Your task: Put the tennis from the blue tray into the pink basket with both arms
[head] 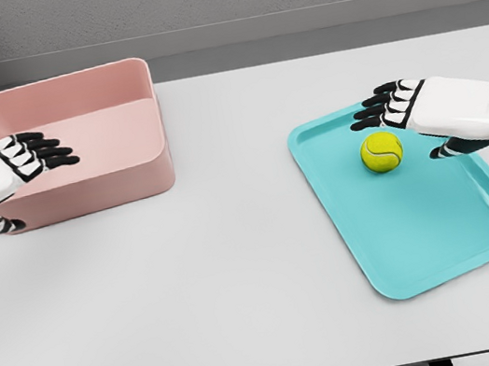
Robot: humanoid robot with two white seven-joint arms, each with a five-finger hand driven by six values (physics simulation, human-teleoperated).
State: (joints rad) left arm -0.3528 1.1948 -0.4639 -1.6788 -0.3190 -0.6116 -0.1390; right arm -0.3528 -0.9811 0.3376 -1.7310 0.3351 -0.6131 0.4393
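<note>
A yellow-green tennis ball [381, 152] lies in the upper part of the blue tray [443, 233] on the right side of the table. My right hand [400, 122] hovers just above and right of the ball, fingers spread and pointing left, thumb below, holding nothing. The pink basket [144, 177] stands at the back left. My left hand [30, 178] hangs over the basket's left part, fingers stretched toward the right, thumb down by the front wall, with nothing in it.
The grey table [241, 269] runs between basket and tray. Its front edge lies near the bottom of the picture. A grey wall stands behind the table.
</note>
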